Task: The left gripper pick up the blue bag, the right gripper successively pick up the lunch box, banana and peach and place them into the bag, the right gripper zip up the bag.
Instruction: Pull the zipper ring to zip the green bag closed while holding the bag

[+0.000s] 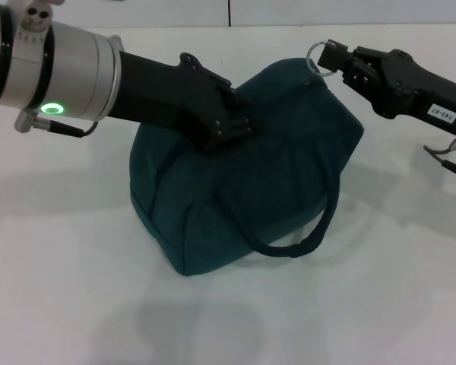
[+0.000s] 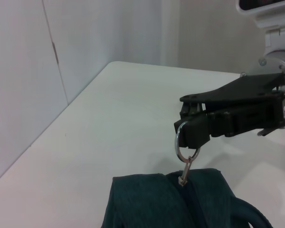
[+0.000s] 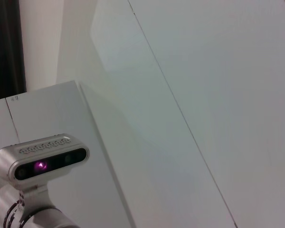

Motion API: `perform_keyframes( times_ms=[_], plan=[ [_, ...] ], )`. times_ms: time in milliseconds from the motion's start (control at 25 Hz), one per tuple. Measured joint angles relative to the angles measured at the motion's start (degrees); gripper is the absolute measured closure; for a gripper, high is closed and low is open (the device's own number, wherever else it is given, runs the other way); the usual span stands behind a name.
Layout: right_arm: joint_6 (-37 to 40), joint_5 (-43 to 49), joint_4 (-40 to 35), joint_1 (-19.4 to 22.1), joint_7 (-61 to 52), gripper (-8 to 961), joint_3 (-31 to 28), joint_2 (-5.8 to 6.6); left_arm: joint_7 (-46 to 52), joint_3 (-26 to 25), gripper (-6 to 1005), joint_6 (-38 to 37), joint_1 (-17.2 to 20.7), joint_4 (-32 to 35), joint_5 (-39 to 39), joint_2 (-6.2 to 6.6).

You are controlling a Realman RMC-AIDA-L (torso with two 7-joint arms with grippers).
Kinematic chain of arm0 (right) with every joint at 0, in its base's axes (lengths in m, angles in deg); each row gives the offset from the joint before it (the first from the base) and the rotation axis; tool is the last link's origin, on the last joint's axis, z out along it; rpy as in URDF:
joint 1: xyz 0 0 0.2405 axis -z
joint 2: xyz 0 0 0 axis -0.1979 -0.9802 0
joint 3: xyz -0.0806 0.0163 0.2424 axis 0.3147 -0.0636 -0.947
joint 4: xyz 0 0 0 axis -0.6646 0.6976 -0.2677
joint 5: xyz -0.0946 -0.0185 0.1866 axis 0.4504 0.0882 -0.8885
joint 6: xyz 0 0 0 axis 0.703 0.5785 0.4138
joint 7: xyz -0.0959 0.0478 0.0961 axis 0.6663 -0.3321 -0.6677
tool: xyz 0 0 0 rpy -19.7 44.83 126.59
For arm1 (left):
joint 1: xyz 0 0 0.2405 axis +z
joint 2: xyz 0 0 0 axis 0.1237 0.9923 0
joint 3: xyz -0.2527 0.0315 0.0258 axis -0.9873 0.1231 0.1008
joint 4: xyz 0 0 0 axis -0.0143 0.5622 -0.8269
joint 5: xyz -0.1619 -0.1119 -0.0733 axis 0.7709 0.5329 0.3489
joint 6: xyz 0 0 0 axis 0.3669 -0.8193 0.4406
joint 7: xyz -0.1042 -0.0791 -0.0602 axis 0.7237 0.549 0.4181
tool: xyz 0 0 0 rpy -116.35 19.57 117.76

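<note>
The blue bag [image 1: 251,190] lies on the white table [image 1: 61,289], its zip closed along the top and its strap [image 1: 304,245] hanging down the front. My left gripper [image 1: 232,125] is closing on the bag's top fabric. My right gripper [image 1: 324,59] is shut on the metal zip ring [image 1: 315,53] at the bag's far right end. The left wrist view shows this right gripper [image 2: 187,135] pinching the ring [image 2: 185,148] above the bag [image 2: 152,204]. The lunch box, banana and peach are out of view.
The white table spreads all round the bag, with a wall at its far edge [image 1: 228,15]. The right wrist view shows only the wall and my left wrist camera [image 3: 40,161].
</note>
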Motion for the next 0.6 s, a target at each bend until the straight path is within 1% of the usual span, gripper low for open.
perform_keyframes(
  times_ms=[80, 400, 600],
  plan=[
    [0.0, 0.0, 0.0, 0.0, 0.0, 931, 0.0, 0.01, -0.2, 0.0, 620, -0.1, 0.0, 0.0, -0.2, 0.03],
    [0.1, 0.0, 0.0, 0.0, -0.1, 931, -0.2, -0.03, -0.3, 0.1, 942, -0.2, 0.3, 0.1, -0.3, 0.03],
    [0.1, -0.3, 0.0, 0.6, -0.1, 931, -0.4, -0.05, -1.2, 0.1, 950, -0.2, 0.5, 0.1, 0.6, -0.01]
  ],
)
